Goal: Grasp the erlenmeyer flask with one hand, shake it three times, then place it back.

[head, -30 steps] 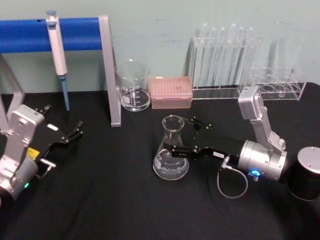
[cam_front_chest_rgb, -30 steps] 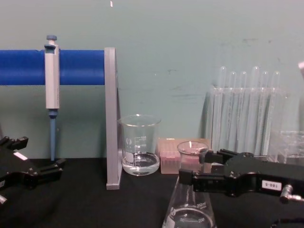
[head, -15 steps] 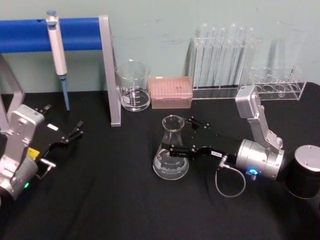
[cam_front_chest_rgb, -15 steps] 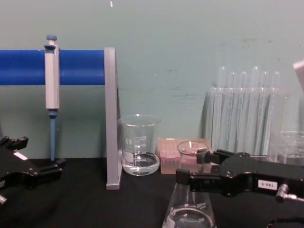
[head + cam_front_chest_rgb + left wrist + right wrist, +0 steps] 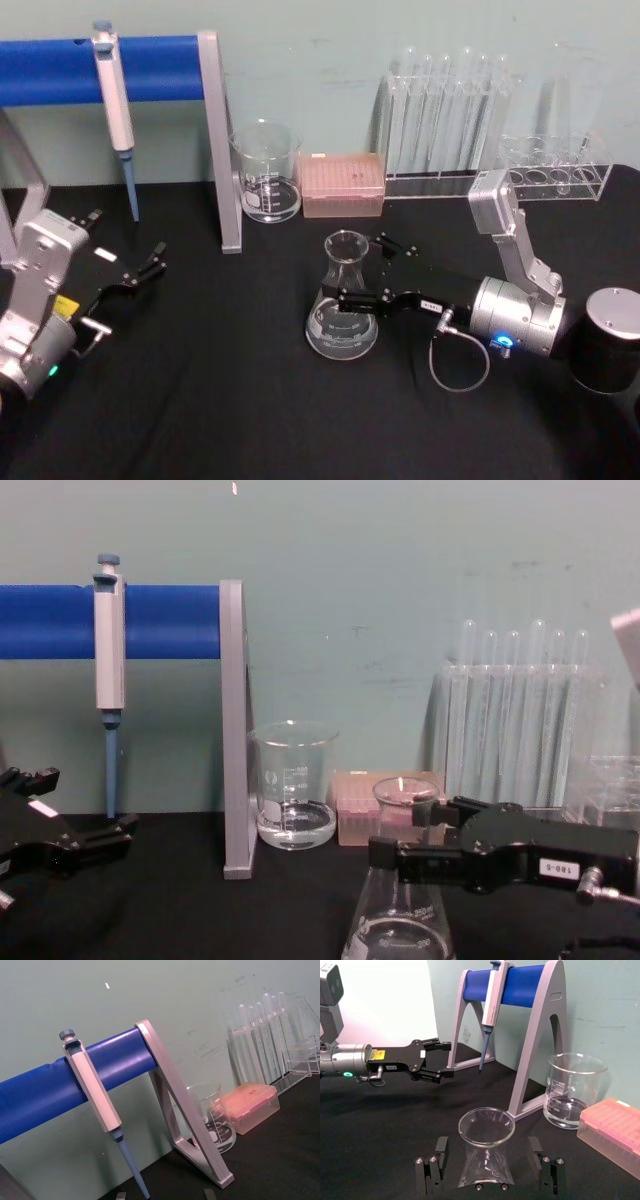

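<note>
The erlenmeyer flask (image 5: 343, 318) stands upright on the black table (image 5: 220, 400), a little clear liquid in its base. My right gripper (image 5: 362, 268) reaches in from the right at neck height and is open. In the right wrist view its two fingers (image 5: 440, 1149) stand on either side of the flask (image 5: 486, 1152), with a gap on each side. From the chest, the gripper (image 5: 405, 832) sits level with the flask's (image 5: 400, 925) neck. My left gripper (image 5: 125, 243) rests open at the left of the table, far from the flask.
A blue stand (image 5: 150, 65) holding a pipette (image 5: 115, 100) is at the back left. A glass beaker (image 5: 266, 172), a pink tip box (image 5: 343, 184) and racks of test tubes (image 5: 450, 120) line the back. A black cylinder (image 5: 608, 335) sits at the right edge.
My right gripper has slid a little to the left, farther along the flask's neck. The flask and the left arm have not moved.
</note>
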